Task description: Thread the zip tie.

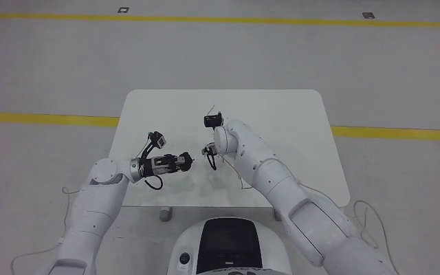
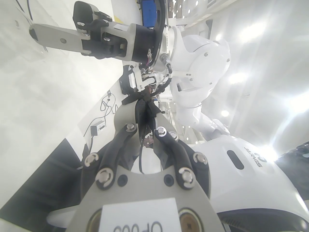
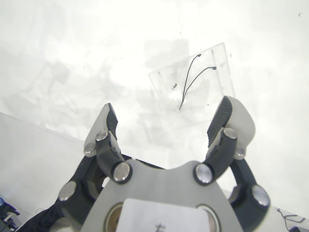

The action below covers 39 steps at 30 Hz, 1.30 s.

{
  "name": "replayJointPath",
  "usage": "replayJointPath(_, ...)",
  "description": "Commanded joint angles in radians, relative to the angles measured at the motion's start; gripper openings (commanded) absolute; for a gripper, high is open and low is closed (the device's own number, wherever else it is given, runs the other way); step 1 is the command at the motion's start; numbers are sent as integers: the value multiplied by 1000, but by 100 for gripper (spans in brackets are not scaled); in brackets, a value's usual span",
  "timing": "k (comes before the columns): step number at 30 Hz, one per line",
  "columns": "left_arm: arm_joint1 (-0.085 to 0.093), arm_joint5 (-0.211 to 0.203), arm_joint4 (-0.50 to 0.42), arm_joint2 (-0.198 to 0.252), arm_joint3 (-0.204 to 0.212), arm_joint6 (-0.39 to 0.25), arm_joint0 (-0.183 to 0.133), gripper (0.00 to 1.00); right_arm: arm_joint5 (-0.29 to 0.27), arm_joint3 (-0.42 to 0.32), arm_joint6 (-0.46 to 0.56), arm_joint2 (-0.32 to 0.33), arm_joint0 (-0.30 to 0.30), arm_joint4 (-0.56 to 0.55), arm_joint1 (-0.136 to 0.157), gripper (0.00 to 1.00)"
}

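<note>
- L gripper [image 2: 142, 102] pinched shut, seemingly on thin black zip tie [image 2: 140, 155]; held above table [image 1: 289, 117], facing R gripper [image 3: 167, 103] for hand-off
- R gripper wide open, empty; over clear tray [image 3: 223, 59] w/ two spare ties [image 3: 190, 73]

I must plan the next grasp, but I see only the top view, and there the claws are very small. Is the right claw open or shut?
Observer: Open. The right wrist view shows the right claw with its fingers spread wide and nothing between them.
Operator: Where are the zip ties? I cannot find them.
Observer: Two black zip ties lie in a clear tray on the table, ahead of that claw.
Operator: And the left claw?
Observer: The left claw looks shut. I cannot tell whether it holds a tie.
</note>
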Motion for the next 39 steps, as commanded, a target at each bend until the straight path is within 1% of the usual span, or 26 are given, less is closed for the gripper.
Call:
replayJointPath(1, 0, 0, 0, 0, 0, 0, 0, 0, -2, -6, -1, 7, -4, 5, 3, 100)
replayJointPath(8, 0, 0, 0, 0, 0, 0, 0, 0, -6, -11, -8, 10, -6, 5, 4, 100)
replayJointPath(10, 0, 0, 0, 0, 0, 0, 0, 0, -11, -21, -45, 12, -21, 0, 6, 100)
replayJointPath(13, 0, 0, 0, 0, 0, 0, 0, 0, 5, -37, -50, 14, -30, -22, 10, 100)
replayJointPath(15, 0, 0, 0, 0, 0, 0, 0, 0, 5, -45, -47, 20, -34, -34, 11, 100)
replayJointPath(16, 0, 0, 0, 0, 0, 0, 0, 0, 5, -47, -46, 22, -36, -38, 12, 80)
replayJointPath(17, 0, 0, 0, 0, 0, 0, 0, 0, 5, -50, -45, 26, -38, -41, 12, 49)
replayJointPath(18, 0, 0, 0, 0, 0, 0, 0, 0, 5, -53, -44, 30, -40, -43, 12, 48)
replayJointPath(20, 0, 0, 0, 0, 0, 0, 0, 0, 5, -57, -43, 35, -43, -48, 11, 42)
replayJointPath(21, 0, 0, 0, 0, 0, 0, 0, 0, 5, -58, -42, 38, -44, -50, 11, 41)
replayJointPath(24, 0, 0, 0, 0, 0, 0, 0, 0, 5, -64, -42, 46, -50, -55, 10, 29)
replayJointPath(26, 0, 0, 0, 0, 0, 0, 0, 0, 5, -63, -42, 52, -53, -61, 10, 25)
replayJointPath(31, 0, 0, 0, 0, 0, 0, 0, 0, 5, -46, -41, 71, -54, -92, 5, 21)
replayJointPath(33, 0, 0, 0, 0, 0, 0, 0, 0, 5, -32, -42, 81, -53, -111, 0, 22)
replayJointPath(35, 0, 0, 0, 0, 0, 0, 0, 0, 5, -17, -45, 92, -51, -128, -8, 22)
replayJointPath(39, 0, 0, 0, 0, 0, 0, 0, 0, 5, 16, -51, 117, -46, -161, -24, 18)
